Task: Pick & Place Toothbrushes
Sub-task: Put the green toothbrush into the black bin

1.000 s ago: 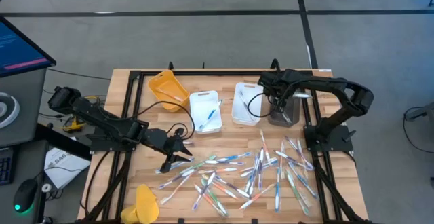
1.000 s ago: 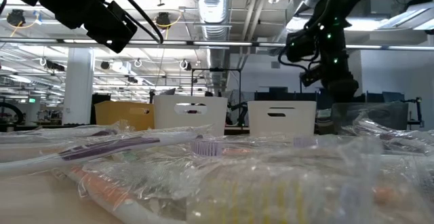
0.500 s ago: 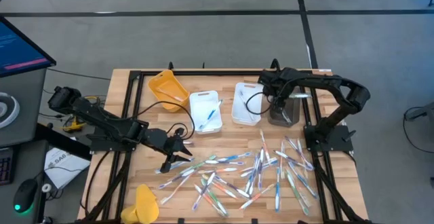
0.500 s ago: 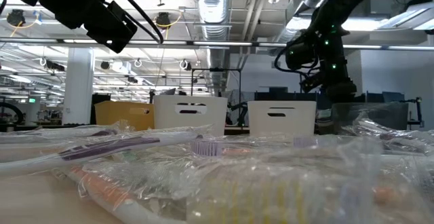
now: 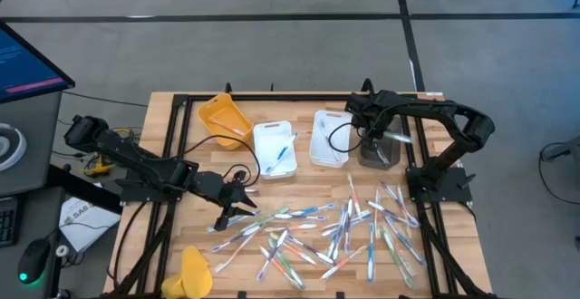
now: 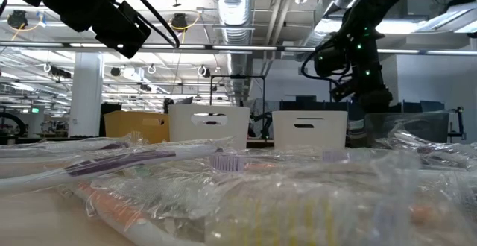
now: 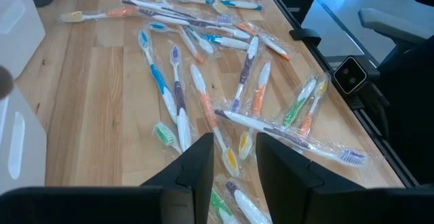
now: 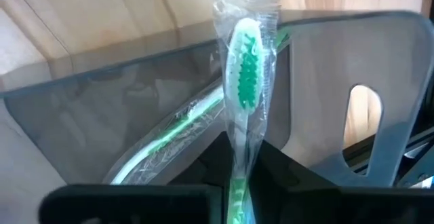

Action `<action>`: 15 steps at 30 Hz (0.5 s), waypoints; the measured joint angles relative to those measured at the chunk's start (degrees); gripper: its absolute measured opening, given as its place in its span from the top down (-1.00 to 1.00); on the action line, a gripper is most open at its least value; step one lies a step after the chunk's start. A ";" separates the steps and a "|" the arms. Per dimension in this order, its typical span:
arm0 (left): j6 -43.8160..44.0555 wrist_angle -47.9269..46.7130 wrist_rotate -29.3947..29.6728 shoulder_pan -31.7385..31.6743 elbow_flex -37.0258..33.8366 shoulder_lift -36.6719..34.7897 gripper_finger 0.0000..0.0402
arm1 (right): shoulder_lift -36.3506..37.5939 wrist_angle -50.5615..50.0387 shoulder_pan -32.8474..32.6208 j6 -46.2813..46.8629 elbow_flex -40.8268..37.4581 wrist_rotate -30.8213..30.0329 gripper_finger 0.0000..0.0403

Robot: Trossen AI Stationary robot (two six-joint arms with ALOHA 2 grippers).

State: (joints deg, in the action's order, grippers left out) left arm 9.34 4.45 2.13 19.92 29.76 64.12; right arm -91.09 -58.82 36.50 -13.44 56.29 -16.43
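From the high view, the right pincer [image 5: 379,140] is seen over the dark tray [image 5: 379,150] at the far right of the table [image 5: 308,190], while the left pincer [image 5: 237,199] hangs low at the near left, beside the scattered toothbrushes [image 5: 331,231]. Two white trays [image 5: 274,149] and a yellow tray [image 5: 224,118] lie further left along the far side.

In the low view, the trays and both arms are visible beyond wrapped brushes close up.

In the left wrist view, the left fingers [image 7: 203,163] are held slightly apart with nothing between them.

In the right wrist view, a green-bristled wrapped toothbrush [image 8: 245,81] is pinched at its handle above the dark tray, where another green brush [image 8: 169,142] already lies. The grip is narrow and the wrapper slippery (a likely cause of a skewed drop), so the brush could catch the tray wall and land outside.
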 joint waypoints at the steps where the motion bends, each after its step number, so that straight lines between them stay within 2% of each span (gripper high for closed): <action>1: 0.00 0.00 0.00 0.00 0.00 0.00 0.48 | 0.00 -0.29 -0.09 0.26 0.00 0.03 0.82; 6: -0.02 0.00 0.02 0.00 0.00 0.00 0.48 | 0.00 -1.90 -0.10 5.51 0.00 -0.74 0.95; 11: -0.02 0.00 0.00 0.00 0.00 0.00 0.48 | 0.02 -2.43 -0.10 12.34 0.04 -0.26 0.85; 15: -0.02 -0.02 0.00 0.00 0.00 0.00 0.48 | 0.02 -2.05 0.33 18.02 0.10 -0.07 0.89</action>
State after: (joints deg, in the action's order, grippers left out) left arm 9.32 4.43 2.13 19.92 29.76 64.12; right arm -91.07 -60.88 36.84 4.58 56.40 -16.50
